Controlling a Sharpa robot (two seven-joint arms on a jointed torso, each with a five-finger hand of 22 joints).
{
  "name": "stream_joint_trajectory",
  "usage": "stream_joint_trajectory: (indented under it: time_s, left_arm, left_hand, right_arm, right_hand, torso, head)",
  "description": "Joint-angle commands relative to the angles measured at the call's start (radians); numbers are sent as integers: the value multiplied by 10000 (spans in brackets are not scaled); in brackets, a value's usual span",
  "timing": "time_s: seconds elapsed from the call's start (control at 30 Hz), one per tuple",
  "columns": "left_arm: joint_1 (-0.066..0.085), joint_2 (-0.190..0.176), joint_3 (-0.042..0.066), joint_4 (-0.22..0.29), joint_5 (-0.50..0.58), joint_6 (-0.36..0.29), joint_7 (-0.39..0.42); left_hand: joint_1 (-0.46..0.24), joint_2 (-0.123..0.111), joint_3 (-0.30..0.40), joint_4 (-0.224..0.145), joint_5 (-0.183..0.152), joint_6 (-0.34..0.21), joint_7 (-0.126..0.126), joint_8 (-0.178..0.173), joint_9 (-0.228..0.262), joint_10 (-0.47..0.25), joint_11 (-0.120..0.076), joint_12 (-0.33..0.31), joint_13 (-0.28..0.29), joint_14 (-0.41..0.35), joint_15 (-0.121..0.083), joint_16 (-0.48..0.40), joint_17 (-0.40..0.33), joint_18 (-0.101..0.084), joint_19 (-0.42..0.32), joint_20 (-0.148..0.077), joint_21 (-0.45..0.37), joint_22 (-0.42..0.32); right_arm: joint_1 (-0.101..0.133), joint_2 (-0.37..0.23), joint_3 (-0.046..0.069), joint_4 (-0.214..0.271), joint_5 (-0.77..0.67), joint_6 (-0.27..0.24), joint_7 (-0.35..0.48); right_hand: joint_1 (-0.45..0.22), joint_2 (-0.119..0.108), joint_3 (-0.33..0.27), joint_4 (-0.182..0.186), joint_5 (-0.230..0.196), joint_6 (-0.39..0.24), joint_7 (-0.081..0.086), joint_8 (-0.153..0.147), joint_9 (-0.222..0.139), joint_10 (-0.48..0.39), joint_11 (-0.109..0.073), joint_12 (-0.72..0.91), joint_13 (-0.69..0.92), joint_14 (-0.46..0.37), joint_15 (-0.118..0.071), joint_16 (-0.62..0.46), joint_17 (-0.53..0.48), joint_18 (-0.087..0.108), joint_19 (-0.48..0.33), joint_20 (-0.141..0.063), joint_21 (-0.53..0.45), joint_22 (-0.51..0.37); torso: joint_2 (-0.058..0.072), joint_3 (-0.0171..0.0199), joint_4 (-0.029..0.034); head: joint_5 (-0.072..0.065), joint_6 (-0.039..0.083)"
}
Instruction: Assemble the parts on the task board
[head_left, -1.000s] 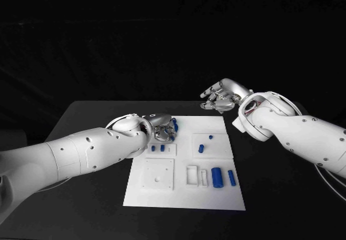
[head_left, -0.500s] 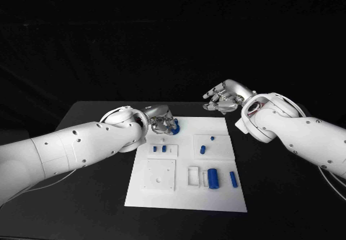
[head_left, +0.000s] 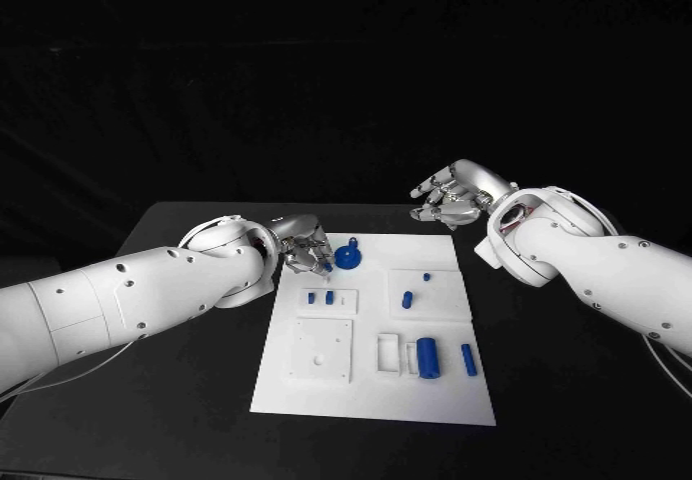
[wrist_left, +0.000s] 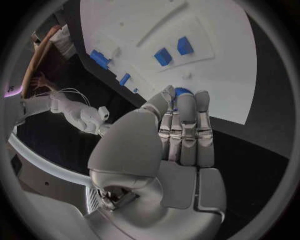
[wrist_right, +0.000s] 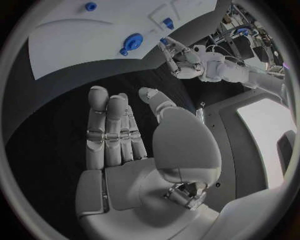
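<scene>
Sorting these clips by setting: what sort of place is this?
Probably a robotics lab test bench: a black table against a dark backdrop, a white task board with small blue parts, and benches with cabled equipment in the right wrist view.

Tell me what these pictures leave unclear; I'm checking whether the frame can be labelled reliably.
- Head view: whether the left hand touches the round blue part; its fingers sit close beside it, contact hidden.
- Left wrist view: that part is mostly covered by the fingers.
- Head view: the small blue peg on the task board is too small to tell its shape.
</scene>
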Motion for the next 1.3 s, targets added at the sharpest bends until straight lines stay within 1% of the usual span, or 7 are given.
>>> stream_joint_trajectory:
  time_s: [0.03, 0.2, 0.33, 0.5, 0.97, 1.2, 1.3]
  left_arm:
    - [-39, -10, -44, -64, 8, 127, -49]
    - [-132, 36, -89, -160, -16, 107, -11]
    - [-175, 99, -101, -242, -41, 98, 3]
    - [-214, 220, -116, -468, -109, 127, 2]
    - [-299, 328, -140, -697, -214, 156, -28]
    - [-303, 326, -140, -690, -211, 253, -30]
    - [-304, 353, -141, -673, -190, 309, -18]
  left_hand:
    - [5, 46, -60, -2, -57, 4, 25, 6, 7, -11, 13, 1, -1, 38, 6, -72, 17, 99, -17, -69, 15, 200]
    - [-9, 34, -85, 23, -85, -12, 23, 3, 5, -27, 14, 0, -2, 33, 8, -81, 19, 93, -18, -65, 7, 195]
    - [11, 33, -89, 28, -82, -17, 25, 4, 6, -32, 17, 1, -1, 37, 8, -82, 23, 94, -10, -67, 0, 193]
    - [32, 26, -90, 27, -68, -26, 29, 4, 5, -37, 21, 1, -1, 32, 9, -89, 26, 96, -9, -68, -5, 197]
    - [54, 25, -80, 33, -46, -45, 35, 5, 6, -52, 29, 1, -1, 27, 12, -99, 33, 103, -8, -67, -6, 203]
    - [54, 25, -80, 33, -46, -45, 35, 5, 6, -52, 29, 1, -1, 27, 12, -99, 33, 103, -8, -67, -6, 203]
    - [50, 28, -81, 42, -52, -30, 33, 6, 6, -34, 22, 3, 0, 29, 7, -106, 35, 103, -12, -68, -5, 202]
  right_arm:
    - [-4, -2, 6, 21, 6, 29, 61]
    - [-4, 4, 7, 17, 6, 26, 64]
    - [-5, 13, 7, 13, 6, 26, 68]
    - [-5, 14, 7, 16, 6, 23, 67]
    - [-5, 9, 7, 17, 5, 25, 69]
    - [-5, -2, 7, 21, 5, 32, 66]
    - [-5, 7, 7, 19, 5, 34, 69]
  right_hand:
    - [-25, 15, -38, 26, 48, -7, 72, 14, 15, 74, 20, -51, -9, -70, 34, 64, -9, 138, 330, 46, -66, 303]
    - [-25, 15, -38, 26, 48, -7, 72, 14, 15, 74, 20, -51, -9, -70, 34, 64, -9, 138, 330, 46, -66, 303]
    - [-25, 15, -38, 26, 48, -7, 72, 14, 15, 74, 20, -51, -9, -70, 34, 64, -9, 138, 330, 46, -66, 303]
    - [-25, 15, -38, 26, 48, -7, 72, 14, 15, 74, 20, -51, -9, -70, 34, 64, -9, 138, 330, 46, -66, 303]
    - [-25, 15, -38, 26, 48, -7, 72, 14, 15, 74, 20, -51, -9, -70, 34, 64, -9, 138, 330, 46, -66, 303]
    - [-25, 15, -38, 26, 48, -7, 72, 14, 15, 74, 20, -51, -9, -70, 34, 64, -9, 138, 330, 46, -66, 303]
    - [-25, 15, -38, 26, 48, -7, 72, 14, 15, 74, 20, -51, -9, -70, 34, 64, -9, 138, 330, 46, -66, 303]
  torso:
    - [16, -3, -12]
    - [35, -2, -21]
    - [33, 12, -37]
    - [26, 23, -23]
    - [22, 13, -30]
    - [18, 3, -5]
    - [19, 5, -22]
  head:
    - [24, 13]
    - [9, 27]
    - [14, 14]
    - [0, -4]
    - [-9, -14]
    - [-26, -37]
    - [-12, -32]
